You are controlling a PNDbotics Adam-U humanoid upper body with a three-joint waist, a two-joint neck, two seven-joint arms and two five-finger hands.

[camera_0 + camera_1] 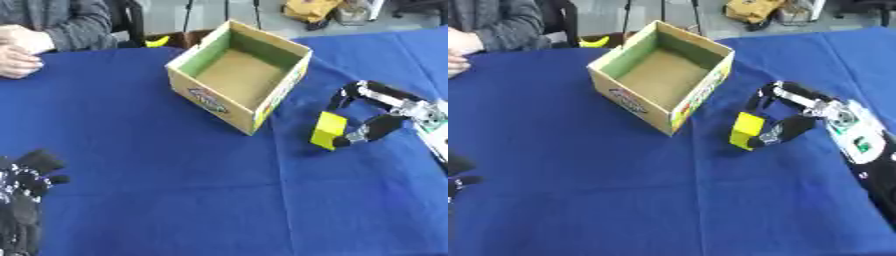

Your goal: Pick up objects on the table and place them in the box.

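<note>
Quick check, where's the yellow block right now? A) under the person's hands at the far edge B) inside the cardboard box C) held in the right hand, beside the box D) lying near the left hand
C: the yellow block is pinched in the right hand, just right of the open cardboard box, whose inside shows nothing in it.

Matt cardboard box (238, 75) on a creased blue cloth tablecloth (157, 165).
</note>
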